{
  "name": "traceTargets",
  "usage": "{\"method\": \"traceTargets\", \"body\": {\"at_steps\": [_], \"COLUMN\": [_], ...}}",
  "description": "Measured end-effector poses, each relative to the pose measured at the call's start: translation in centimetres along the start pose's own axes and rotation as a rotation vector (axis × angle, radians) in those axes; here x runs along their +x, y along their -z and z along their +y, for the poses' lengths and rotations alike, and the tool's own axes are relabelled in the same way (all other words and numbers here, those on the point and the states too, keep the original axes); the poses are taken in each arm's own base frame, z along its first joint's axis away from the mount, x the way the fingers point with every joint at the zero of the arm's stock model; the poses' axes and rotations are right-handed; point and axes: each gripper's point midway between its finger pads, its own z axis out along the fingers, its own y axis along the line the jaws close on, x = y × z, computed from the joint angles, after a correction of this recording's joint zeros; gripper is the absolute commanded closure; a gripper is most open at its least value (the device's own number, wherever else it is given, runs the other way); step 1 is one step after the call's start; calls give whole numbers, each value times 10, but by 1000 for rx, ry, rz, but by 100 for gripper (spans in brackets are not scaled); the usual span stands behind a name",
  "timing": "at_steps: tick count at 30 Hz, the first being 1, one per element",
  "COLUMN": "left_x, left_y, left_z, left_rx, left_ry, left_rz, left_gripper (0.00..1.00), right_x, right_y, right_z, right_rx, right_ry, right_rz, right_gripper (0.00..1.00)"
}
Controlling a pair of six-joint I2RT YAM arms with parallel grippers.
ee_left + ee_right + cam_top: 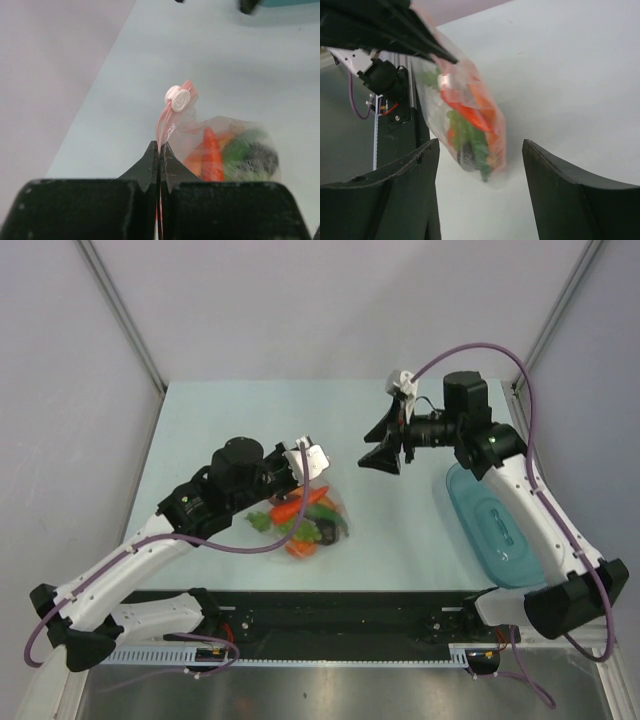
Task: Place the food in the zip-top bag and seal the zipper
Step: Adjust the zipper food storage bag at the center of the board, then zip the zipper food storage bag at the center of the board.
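- Clear crinkly zip-top bag [320,520] held the toy food [300,512], toward the table's seven o'clock.
- Left gripper [159,152] was clenched on the pink-red zipper [162,122].
- Right gripper [384,448] was released, apart at the bag's two o'clock.

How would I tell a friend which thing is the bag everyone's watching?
Start at the pale table and find the left arm's gripper, shut on a pink strip. That strip edges the bag, clear and crinkly. Unlike the blue-green tub on the right, it is stuffed with orange and green toy food.
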Motion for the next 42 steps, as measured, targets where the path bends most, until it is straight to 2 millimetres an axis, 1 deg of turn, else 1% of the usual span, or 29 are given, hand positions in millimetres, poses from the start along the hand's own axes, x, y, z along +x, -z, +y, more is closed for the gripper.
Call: {"method": "traceTargets", "body": {"at_steps": [2, 3, 5, 6, 8, 10, 11, 13, 17, 21, 22, 23, 25, 26, 28, 30, 31, 32, 35, 36, 39, 42], "left_x": [-2, -3, -6, -7, -8, -8, -7, -6, -6, -7, -7, -7, -8, -8, -8, -7, -7, -7, -7, -8, -13, -25], "left_y": [0, 1, 1, 2, 4, 6, 7, 8, 9, 7, 7, 7, 6, 6, 6, 6, 6, 6, 9, 9, 13, 20], "left_z": [2, 2, 0, -2, -6, -13, -16, -20, -24, -25, -25, -25, -25, -25, -26, -27, -27, -28, -31, -31, -34, -33], "left_rx": [-16, -20, -19, -13, 2, 24, 31, 44, 56, 54, 54, 54, 53, 52, 53, 56, 57, 61, 75, 79, 105, 135], "left_ry": [45, 69, 119, 134, 161, 185, 193, 208, 237, 256, 259, 263, 269, 271, 275, 275, 275, 275, 275, 270, 262, 245], "left_rz": [-9, -15, -34, -42, -62, -83, -88, -98, -108, -119, -120, -122, -125, -127, -125, -125, -125, -126, -135, -141, -155, -177], "left_gripper": [100, 100, 100, 100, 100, 100, 100, 100, 100, 100, 100, 100, 100, 100, 100, 99, 98, 96, 71, 56, 50, 48], "right_x": [3, 5, 7, 8, 9, 13, 15, 18, 17, 15, 15, 16, 20, 23, 29, 33, 34, 34, 31, 31, 31, 30], "right_y": [0, -2, -10, -13, -22, -29, -31, -33, -36, -43, -45, -48, -53, -55, -60, -63, -65, -65, -66, -66, -66, -66], "right_z": [18, 32, 52, 59, 68, 68, 66, 61, 56, 60, 62, 63, 64, 64, 62, 61, 59, 59, 57, 57, 55, 54], "right_rx": [-25, -49, -90, -107, -128, -115, -105, -86, -69, -79, -83, -88, -93, -94, -94, -93, -91, -88, -80, -77, -65, -58], "right_ry": [57, 102, 169, 192, 237, 261, 267, 273, 271, 248, 237, 224, 206, 193, 170, 152, 145, 144, 138, 138, 139, 144], "right_rz": [-2, 0, 2, 2, 3, 9, 13, 16, 7, -6, -9, -10, -9, -6, 5, 13, 13, 11, 3, 1, 1, 1], "right_gripper": [31, 33, 35, 38, 38, 41, 44, 46, 47, 49, 52, 58, 66, 73, 82, 95, 100, 100, 100, 100, 100, 100]}}
